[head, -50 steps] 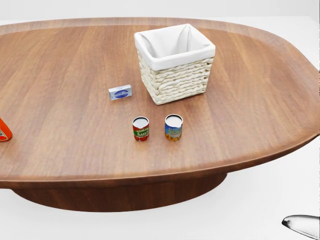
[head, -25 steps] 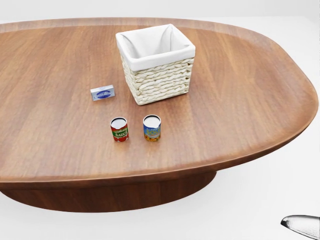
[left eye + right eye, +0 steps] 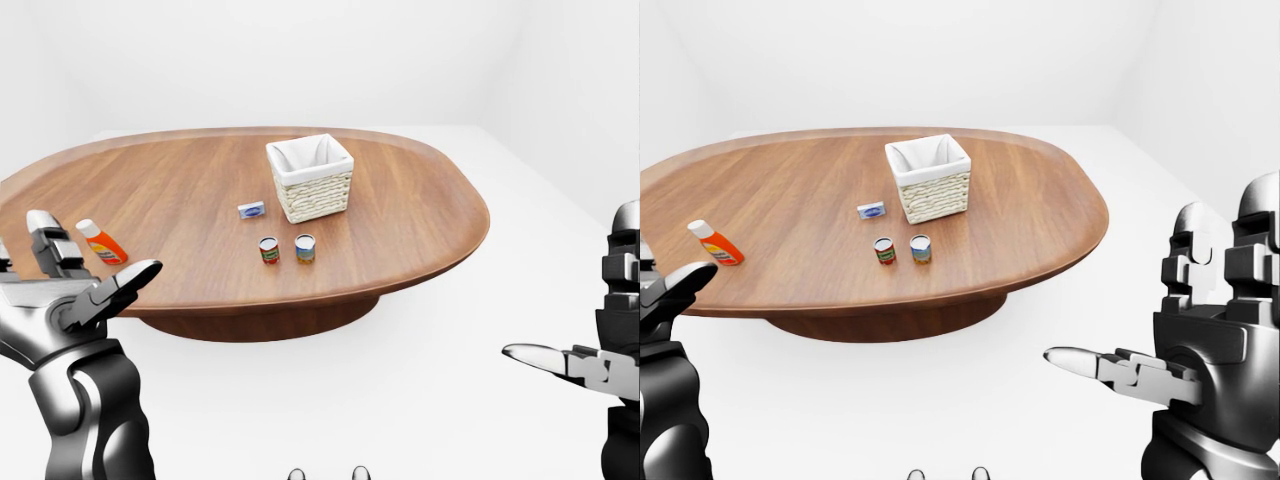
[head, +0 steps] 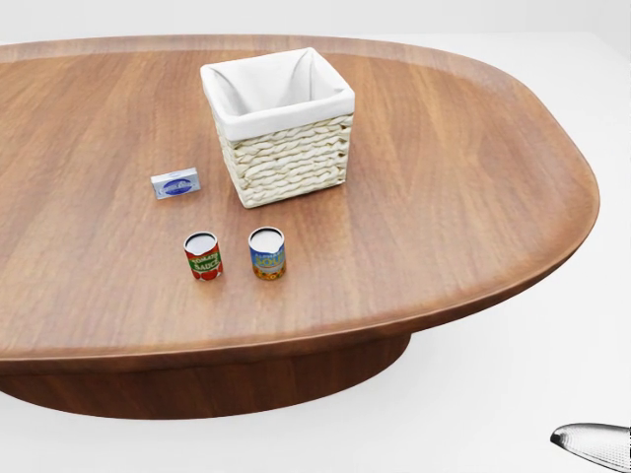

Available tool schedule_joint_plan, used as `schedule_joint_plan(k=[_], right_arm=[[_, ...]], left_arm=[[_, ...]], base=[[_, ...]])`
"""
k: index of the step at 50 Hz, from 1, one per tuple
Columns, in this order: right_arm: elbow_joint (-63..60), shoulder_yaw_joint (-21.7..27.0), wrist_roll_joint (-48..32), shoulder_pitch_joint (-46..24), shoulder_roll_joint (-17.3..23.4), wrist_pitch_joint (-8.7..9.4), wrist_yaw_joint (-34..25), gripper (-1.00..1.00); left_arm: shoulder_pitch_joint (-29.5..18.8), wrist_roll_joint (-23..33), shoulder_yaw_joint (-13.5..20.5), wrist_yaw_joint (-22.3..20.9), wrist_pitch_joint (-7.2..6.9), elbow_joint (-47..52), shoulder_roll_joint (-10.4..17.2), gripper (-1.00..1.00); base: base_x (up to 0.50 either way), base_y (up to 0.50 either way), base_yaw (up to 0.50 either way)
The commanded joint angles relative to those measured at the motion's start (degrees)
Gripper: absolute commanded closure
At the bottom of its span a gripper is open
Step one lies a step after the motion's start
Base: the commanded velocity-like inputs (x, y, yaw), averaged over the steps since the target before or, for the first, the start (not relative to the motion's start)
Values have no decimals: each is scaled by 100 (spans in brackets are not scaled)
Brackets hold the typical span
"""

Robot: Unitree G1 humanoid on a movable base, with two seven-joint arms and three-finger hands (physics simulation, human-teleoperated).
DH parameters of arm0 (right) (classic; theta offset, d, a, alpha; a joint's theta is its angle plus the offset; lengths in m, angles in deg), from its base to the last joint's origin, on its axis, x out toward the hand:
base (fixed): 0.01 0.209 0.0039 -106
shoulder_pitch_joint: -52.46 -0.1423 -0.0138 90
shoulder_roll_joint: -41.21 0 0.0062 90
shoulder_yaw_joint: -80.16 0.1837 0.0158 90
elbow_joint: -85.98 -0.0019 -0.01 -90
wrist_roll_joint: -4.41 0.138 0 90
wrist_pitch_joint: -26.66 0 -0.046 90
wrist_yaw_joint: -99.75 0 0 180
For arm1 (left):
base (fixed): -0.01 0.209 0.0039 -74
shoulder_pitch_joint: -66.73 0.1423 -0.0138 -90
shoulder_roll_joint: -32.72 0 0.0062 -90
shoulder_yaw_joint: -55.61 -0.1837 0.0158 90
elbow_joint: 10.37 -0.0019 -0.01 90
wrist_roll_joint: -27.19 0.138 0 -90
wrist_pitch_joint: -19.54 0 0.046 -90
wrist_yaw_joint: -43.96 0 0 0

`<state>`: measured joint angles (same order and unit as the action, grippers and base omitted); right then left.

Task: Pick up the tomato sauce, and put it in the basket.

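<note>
camera shifted right; tomato sauce (image 4: 203, 256) sits further left; both robot hands spread, empty.

**Three head cameras, one table**

The head view looks steeply down from close by onto the oval brown wooden table (image 4: 473, 197), whose left side is cut off by the frame, with the white-lined woven wicker basket (image 4: 280, 128) near the top. The left-eye and right-eye views stand farther off and face more level, taking in most of the tabletop, the white floor and the walls behind. These two share nearly the same scene, shifted sideways: the basket sits further left in the right-eye view. All three share the basket and the table's right half.
</note>
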<state>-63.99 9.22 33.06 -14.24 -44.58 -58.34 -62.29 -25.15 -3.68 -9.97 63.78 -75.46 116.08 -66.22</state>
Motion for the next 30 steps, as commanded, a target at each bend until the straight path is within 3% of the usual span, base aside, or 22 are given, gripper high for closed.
schedule_joint_plan(k=[1, 9, 17, 30], right_arm=[[-2, -59, -124, -30, -10, 0, -24, -100], [-2, -146, -215, -69, -10, 0, -68, -100], [-2, -206, -212, -24, 95, 0, -7, -100], [-2, -188, -312, -98, -78, 0, -169, -100]], left_arm=[[9, 20, -3, -13, 0, -10, -6, -100], [15, 21, -2, -20, 0, -18, -7, -100], [-16, 27, -17, -7, 0, -31, 0, -100], [-25, 52, -36, -24, 0, -95, -2, -100]], base=[[0, 0, 0], [4, 0, 0], [41, 0, 0], [44, 0, 0]])
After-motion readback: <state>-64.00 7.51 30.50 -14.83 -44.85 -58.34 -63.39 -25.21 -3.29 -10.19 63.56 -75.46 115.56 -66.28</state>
